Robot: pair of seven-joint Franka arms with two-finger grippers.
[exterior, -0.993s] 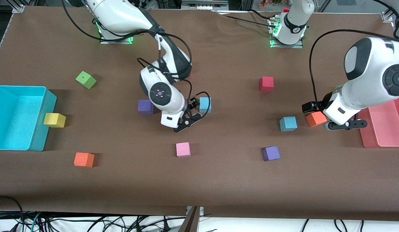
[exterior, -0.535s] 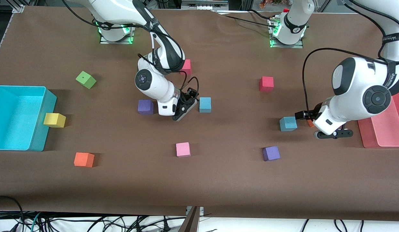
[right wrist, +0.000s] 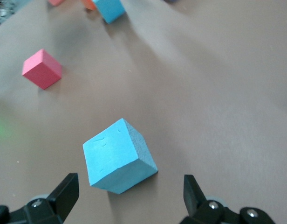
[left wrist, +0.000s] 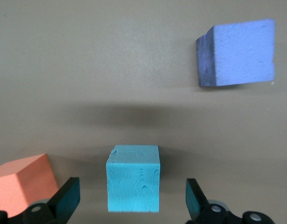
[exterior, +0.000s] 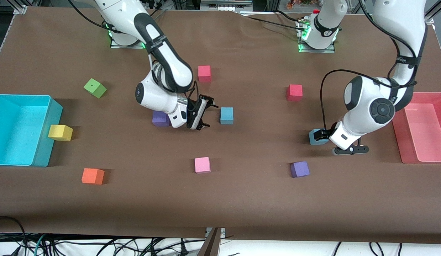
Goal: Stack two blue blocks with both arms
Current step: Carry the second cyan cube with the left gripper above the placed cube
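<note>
Hovering wide open: left tool (exterior: 340, 142) beside one blue block (exterior: 317, 137); right tool (exterior: 203, 116) beside other blue block (exterior: 226, 115).

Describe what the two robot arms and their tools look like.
Both the left arm and right arm are glossy white jointed tubes with black joint bands and round black end caps. Loose black cables loop alongside each. Green lights glow at their bases. The left tool and right tool are black, with two fingers.
</note>
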